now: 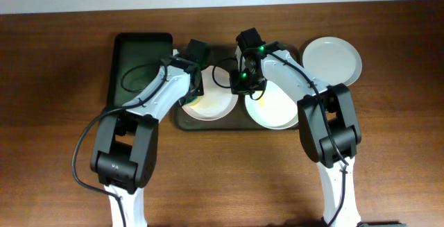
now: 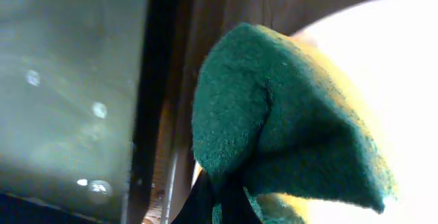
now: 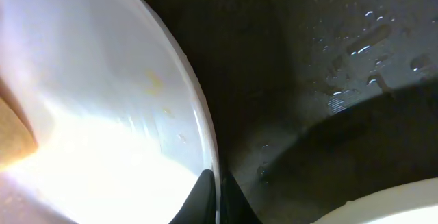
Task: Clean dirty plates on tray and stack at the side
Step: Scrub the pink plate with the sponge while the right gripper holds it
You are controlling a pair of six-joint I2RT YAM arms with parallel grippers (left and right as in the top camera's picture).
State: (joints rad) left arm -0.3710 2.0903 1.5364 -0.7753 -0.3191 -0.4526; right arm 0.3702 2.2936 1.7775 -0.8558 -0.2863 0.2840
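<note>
Two white plates lie on the dark brown tray (image 1: 239, 121): the left plate (image 1: 215, 104) and the right plate (image 1: 281, 107). A third plate (image 1: 333, 60) lies on the table to the right of the tray. My left gripper (image 1: 189, 96) is shut on a green and yellow sponge (image 2: 287, 121), held against the left plate's edge (image 2: 404, 73). My right gripper (image 1: 244, 82) is shut on the rim of a plate with faint yellowish smears (image 3: 102, 114); its fingers (image 3: 217, 196) pinch the edge above the wet tray (image 3: 294, 80). It looks like the left plate.
A black-green bin (image 1: 142, 64) stands left of the tray; it also shows in the left wrist view (image 2: 68, 80). The edge of another plate (image 3: 390, 210) shows at the bottom right of the right wrist view. Both arms crowd the tray's middle.
</note>
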